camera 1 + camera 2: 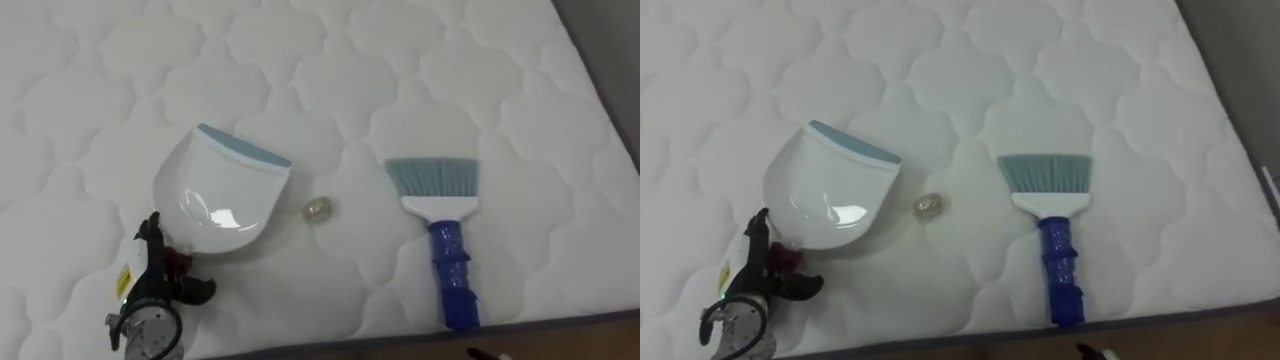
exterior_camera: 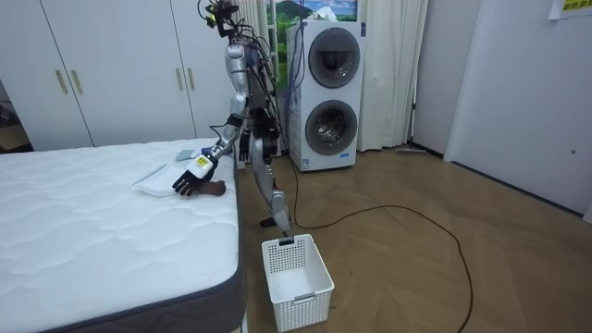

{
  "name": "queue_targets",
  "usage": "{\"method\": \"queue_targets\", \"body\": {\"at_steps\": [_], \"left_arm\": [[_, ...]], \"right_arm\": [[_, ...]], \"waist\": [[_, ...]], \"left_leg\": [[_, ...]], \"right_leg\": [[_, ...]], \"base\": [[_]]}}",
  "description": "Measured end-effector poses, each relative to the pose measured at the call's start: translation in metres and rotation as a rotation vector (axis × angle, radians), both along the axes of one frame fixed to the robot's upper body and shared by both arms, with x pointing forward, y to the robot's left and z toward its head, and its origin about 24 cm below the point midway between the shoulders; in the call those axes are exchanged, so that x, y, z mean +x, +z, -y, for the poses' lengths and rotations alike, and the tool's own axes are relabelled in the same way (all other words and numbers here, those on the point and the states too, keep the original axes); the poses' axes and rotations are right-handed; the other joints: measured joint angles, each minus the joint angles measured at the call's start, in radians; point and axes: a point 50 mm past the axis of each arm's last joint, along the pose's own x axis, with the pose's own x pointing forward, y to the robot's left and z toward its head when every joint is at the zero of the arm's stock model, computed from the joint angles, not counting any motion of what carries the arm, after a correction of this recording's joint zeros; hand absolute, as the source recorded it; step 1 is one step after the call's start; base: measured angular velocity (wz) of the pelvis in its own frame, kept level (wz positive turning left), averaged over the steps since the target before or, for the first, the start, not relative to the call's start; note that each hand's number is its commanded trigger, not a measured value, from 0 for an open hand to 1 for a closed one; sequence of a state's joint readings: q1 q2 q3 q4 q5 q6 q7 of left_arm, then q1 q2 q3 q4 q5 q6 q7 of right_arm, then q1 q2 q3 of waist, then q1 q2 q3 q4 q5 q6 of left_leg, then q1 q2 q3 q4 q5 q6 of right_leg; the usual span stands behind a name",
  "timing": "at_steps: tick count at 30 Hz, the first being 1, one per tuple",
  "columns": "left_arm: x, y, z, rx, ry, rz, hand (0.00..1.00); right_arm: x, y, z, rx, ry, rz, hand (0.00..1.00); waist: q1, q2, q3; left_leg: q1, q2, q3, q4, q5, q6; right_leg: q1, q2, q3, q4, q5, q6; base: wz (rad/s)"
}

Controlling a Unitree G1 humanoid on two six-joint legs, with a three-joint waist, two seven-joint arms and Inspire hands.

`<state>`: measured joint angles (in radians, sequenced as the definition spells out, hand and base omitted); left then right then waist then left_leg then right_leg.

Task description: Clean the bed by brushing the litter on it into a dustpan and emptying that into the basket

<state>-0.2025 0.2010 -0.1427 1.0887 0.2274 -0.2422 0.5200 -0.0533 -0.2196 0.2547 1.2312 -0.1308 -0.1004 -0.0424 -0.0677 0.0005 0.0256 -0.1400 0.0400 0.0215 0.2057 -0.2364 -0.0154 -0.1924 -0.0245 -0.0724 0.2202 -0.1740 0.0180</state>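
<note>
On the bed (image 1: 90, 80), a scrap of trash (image 1: 318, 208) is seen just right of the dustpan (image 1: 222, 190), the brush (image 1: 440, 235) further right. The left hand (image 1: 150, 295) is set at the dustpan's handle (image 1: 180, 263); it is open, not clamped. The pan looks light and stiff, best held there.

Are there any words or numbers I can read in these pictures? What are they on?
Nothing can be read.
The yellow label on the left hand: print too blurred.
The paper at the room view's top right: too small.
The dustpan, brush and mattress: no writing shows.
</note>
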Motion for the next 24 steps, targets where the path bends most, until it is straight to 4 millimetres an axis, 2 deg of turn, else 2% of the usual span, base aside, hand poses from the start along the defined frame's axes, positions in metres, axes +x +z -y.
{"method": "queue_targets", "body": {"at_steps": [3,4,5,6,7,8,9,10,11,12,13,16,21,23,24], "left_arm": [[0.001,0.001,0.001,0.002,-0.006,0.005,0.00],[0.001,0.001,0.001,0.008,-0.003,0.009,0.00],[0.001,0.001,0.001,0.012,-0.001,0.012,0.00],[0.001,0.002,0.000,0.026,0.003,0.017,0.00],[0.000,0.006,-0.012,0.058,0.037,0.033,0.00],[0.000,0.005,-0.013,0.060,0.047,0.031,0.00],[-0.001,0.003,-0.007,0.053,0.025,0.024,0.00],[0.005,0.007,-0.004,0.052,0.002,0.052,0.00],[0.009,0.010,-0.003,0.051,-0.005,0.071,0.00],[0.017,0.015,0.000,0.054,-0.024,0.101,0.00],[0.020,0.018,0.002,0.066,-0.037,0.121,0.00],[0.016,0.016,0.004,0.071,-0.051,0.113,0.00],[0.012,0.013,0.004,0.084,-0.063,0.100,0.00],[0.010,0.012,0.004,0.085,-0.061,0.095,0.00],[0.007,0.010,0.004,0.091,-0.057,0.093,0.00]], "right_arm": [[0.002,0.001,0.000,0.004,-0.014,0.016,0.00],[0.002,0.001,0.001,0.002,-0.024,0.021,0.00],[0.004,0.002,0.003,-0.001,-0.028,0.032,0.00],[0.010,0.005,0.004,-0.003,-0.035,0.067,0.00],[0.024,0.008,-0.004,-0.001,-0.004,0.114,0.00],[0.026,0.009,-0.004,-0.005,0.008,0.125,0.00],[0.022,0.009,0.001,-0.018,-0.008,0.112,0.00],[0.016,0.006,0.000,-0.016,-0.021,0.087,0.00],[0.015,0.005,-0.002,-0.010,-0.018,0.079,0.00],[0.011,0.003,-0.006,0.006,-0.020,0.069,0.00],[0.009,0.001,-0.007,0.012,-0.023,0.059,0.00],[0.005,0.000,-0.004,0.020,-0.053,0.043,0.00],[0.004,0.001,0.000,0.030,-0.045,0.022,0.00],[0.003,0.001,0.002,0.028,-0.046,0.018,0.00],[0.002,0.001,0.004,0.031,-0.053,0.012,0.00]], "waist": [[-0.003,0.003,0.0016],[0.001,0.005,0.0031],[0.007,0.007,0.0074],[0.026,0.016,0.0178],[0.026,-0.009,0.0187],[0.003,-0.012,0.0183],[-0.012,0.016,0.0162],[-0.013,0.019,0.0176],[-0.014,0.016,0.0198],[-0.010,0.011,0.0203],[-0.003,0.001,0.0132],[0.019,-0.002,0.0123],[0.044,-0.001,0.0102],[0.045,0.004,0.0070],[0.045,0.008,0.0026]], "left_leg": [[-0.006,0.001,-0.023,0.000,0.000,0.000],[-0.003,0.004,-0.063,-0.001,0.004,0.001],[0.004,0.011,-0.104,-0.004,0.007,0.003],[0.010,0.028,-0.176,-0.007,0.007,0.003],[-0.028,0.021,-0.169,0.027,0.003,-0.006],[-0.044,0.008,-0.151,0.052,-0.009,-0.017],[-0.051,0.017,-0.127,0.060,-0.019,-0.023],[-0.058,0.018,-0.101,0.026,-0.004,-0.041],[-0.069,0.018,-0.088,0.005,0.008,-0.035],[-0.103,0.020,-0.054,-0.017,0.064,-0.018],[-0.089,0.014,-0.026,-0.014,0.080,-0.015],[-0.073,-0.005,-0.021,-0.014,0.081,-0.011],[-0.075,-0.010,-0.017,-0.002,0.083,-0.010],[-0.076,-0.011,-0.019,-0.002,0.083,-0.009],[-0.074,-0.012,-0.021,-0.001,0.083,-0.009]], "right_leg": [[-0.016,0.001,-0.006,0.014,0.000,0.000],[-0.051,0.004,-0.017,0.071,-0.002,-0.003],[-0.090,0.008,-0.028,0.128,-0.009,-0.014],[-0.161,0.048,-0.031,0.138,-0.039,-0.042],[-0.201,0.062,-0.056,0.011,0.113,-0.087],[-0.199,0.043,-0.099,-0.001,0.151,-0.107],[-0.188,0.043,-0.117,-0.003,0.152,-0.110],[-0.180,0.040,-0.092,0.002,0.152,-0.110],[-0.176,0.038,-0.069,0.002,0.152,-0.109],[-0.171,0.032,-0.056,0.009,0.145,-0.094],[-0.170,0.025,-0.054,0.017,0.139,-0.084],[-0.151,0.022,-0.067,0.008,0.136,-0.079],[-0.141,0.017,-0.071,0.001,0.134,-0.070],[-0.136,0.016,-0.071,0.003,0.138,-0.071],[-0.131,0.015,-0.072,0.003,0.140,-0.074]], "base": [[-0.05],[-0.29],[-0.74],[-0.97],[-0.69],[-0.05],[0.47],[0.43],[0.49],[0.35],[0.28],[0.01],[0.02],[0.04],[0.05]]}}
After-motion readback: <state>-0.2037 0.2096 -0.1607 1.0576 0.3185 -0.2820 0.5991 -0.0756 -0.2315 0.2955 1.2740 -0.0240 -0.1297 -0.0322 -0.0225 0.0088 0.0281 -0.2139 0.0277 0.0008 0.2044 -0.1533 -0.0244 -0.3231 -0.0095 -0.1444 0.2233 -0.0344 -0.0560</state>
